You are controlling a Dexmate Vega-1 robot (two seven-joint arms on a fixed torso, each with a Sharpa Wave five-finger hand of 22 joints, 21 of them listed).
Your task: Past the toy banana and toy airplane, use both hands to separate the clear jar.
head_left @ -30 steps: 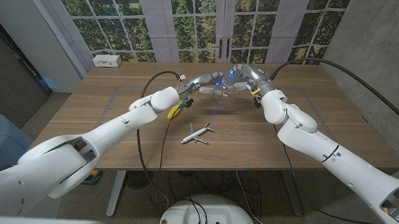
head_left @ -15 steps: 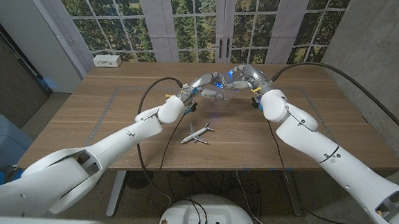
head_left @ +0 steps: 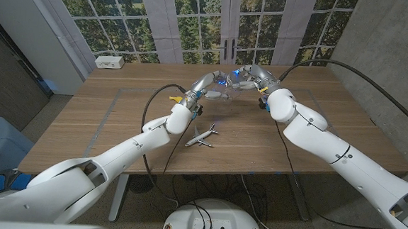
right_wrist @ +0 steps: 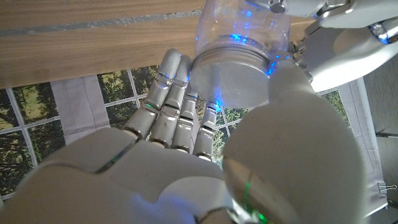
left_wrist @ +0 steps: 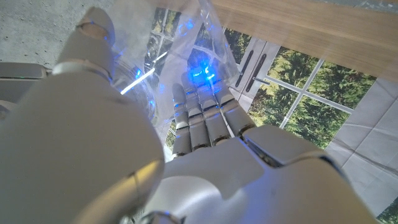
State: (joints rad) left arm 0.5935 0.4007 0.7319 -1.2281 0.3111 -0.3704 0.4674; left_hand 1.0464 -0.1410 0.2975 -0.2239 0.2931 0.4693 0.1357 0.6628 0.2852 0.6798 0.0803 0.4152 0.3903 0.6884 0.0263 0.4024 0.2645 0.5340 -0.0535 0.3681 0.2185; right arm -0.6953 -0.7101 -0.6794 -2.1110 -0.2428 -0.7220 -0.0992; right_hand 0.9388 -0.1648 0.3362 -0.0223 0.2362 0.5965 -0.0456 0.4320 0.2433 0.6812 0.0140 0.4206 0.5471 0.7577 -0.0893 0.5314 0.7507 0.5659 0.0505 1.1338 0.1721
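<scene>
Past the toy airplane (head_left: 201,135), both hands meet above the far middle of the table. The clear jar (head_left: 228,85) is held between them. My left hand (head_left: 211,84) grips its clear body (left_wrist: 163,68), which glows with blue light. Fingers and thumb of my right hand (head_left: 249,77) wrap the jar's metal lid (right_wrist: 232,76), which sits on the clear body (right_wrist: 244,23). In the right wrist view the left hand (right_wrist: 348,37) shows beside the jar. My left forearm (head_left: 162,130) lies over the spot where the toy banana lay.
A white box (head_left: 108,62) sits at the table's far left edge. Windows stand behind the table. Black cables hang along both arms, one loop (head_left: 151,104) over the table's left middle. Bare wood (head_left: 345,130) stretches to the right of the airplane.
My left forearm has shifted a little, covering most of the toy banana. Both hands stay on the jar at nearly the same place. The airplane has not moved.
</scene>
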